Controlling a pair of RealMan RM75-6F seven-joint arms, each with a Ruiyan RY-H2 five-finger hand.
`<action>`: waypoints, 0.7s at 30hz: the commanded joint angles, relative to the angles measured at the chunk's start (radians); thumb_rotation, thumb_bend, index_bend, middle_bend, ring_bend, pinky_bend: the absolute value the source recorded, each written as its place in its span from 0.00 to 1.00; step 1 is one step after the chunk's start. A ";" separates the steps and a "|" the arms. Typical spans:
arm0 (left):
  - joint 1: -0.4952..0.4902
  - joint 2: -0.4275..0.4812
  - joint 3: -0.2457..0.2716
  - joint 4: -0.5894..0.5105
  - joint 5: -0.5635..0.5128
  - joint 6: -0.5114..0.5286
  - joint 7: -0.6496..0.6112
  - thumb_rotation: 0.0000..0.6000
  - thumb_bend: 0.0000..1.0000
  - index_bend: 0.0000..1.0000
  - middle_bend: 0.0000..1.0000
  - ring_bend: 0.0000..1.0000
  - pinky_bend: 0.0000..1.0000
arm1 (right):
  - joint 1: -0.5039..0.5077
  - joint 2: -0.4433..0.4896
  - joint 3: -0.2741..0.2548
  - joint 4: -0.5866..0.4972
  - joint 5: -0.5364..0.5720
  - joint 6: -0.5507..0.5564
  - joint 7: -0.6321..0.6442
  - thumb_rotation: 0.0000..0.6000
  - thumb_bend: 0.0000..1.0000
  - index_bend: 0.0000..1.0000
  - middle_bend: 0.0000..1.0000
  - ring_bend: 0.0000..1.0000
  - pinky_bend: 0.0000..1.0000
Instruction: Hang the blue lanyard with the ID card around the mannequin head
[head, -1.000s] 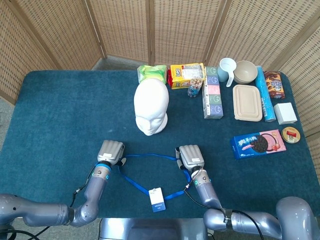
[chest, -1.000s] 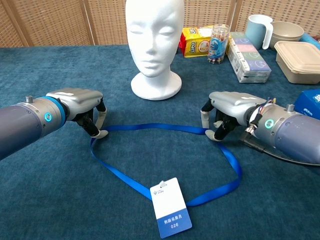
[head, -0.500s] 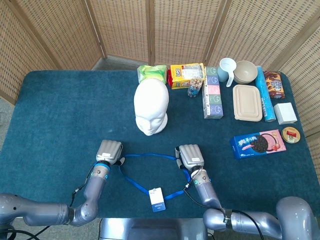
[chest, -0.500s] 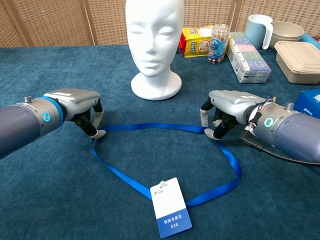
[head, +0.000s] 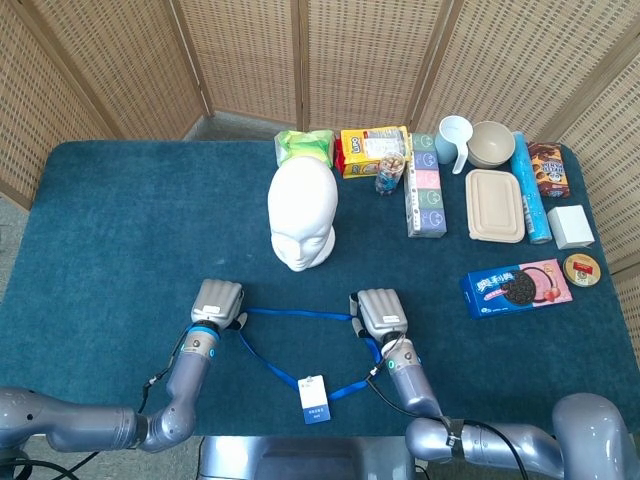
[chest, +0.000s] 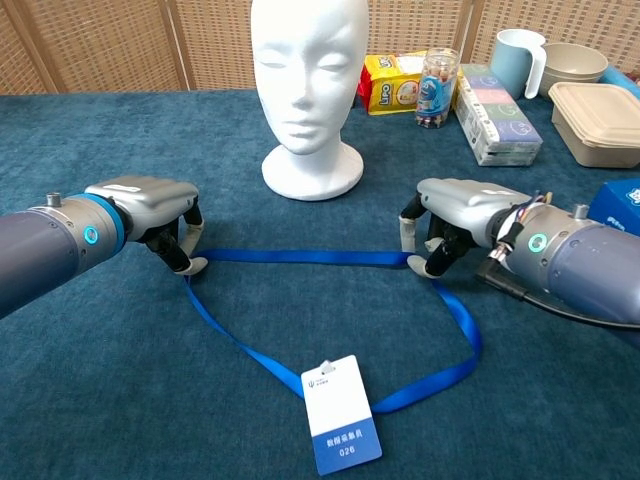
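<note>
1. The blue lanyard (chest: 330, 258) is lying flat on the table (head: 120, 220) near the front edge, looped open, with the strap running almost straight between the two hands and sagging toward the front.
2. The ID card (chest: 341, 413) is lying face up at the front of the loop, closest to the front edge, clipped to the strap.
3. The left hand (chest: 150, 200) is pinching the left end of the lanyard, fingers curled down onto the strap at the table surface.
4. The right hand (chest: 455, 215) is pinching the right end of the lanyard, fingers bent down on the strap.
5. The mannequin head (chest: 305, 80) is standing upright behind the loop, mid-table, apart from the lanyard and both hands.
6. Along the back right of the table: a cup (head: 455, 140) and a bowl (head: 491, 143) are sitting side by side, contents not visible; a lidded beige box (head: 495, 205) is lying closed in front of them.
7. A clear jar (chest: 436, 88) near the back edge is holding small mixed items, too small to identify.
8. A cookie box (head: 515, 288) is lying near the right edge.
9. Versus a second ago: the two hands are sitting slightly farther apart, and the back strap is pulled straighter and tauter; the card is barely shifted.
</note>
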 joint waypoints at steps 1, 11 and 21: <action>0.001 0.000 0.002 0.004 0.003 0.001 0.000 0.80 0.38 0.70 1.00 1.00 1.00 | -0.002 0.002 0.000 -0.002 -0.002 -0.001 0.005 1.00 0.51 0.61 0.99 1.00 1.00; 0.010 0.005 0.003 0.009 0.025 0.010 -0.015 0.81 0.38 0.70 1.00 1.00 1.00 | -0.016 0.016 0.002 -0.023 -0.019 0.006 0.035 1.00 0.51 0.61 0.99 1.00 1.00; 0.037 0.016 0.008 -0.015 0.106 0.055 -0.061 0.80 0.38 0.70 1.00 1.00 1.00 | -0.049 0.056 0.000 -0.102 -0.080 0.050 0.078 1.00 0.51 0.62 0.99 1.00 1.00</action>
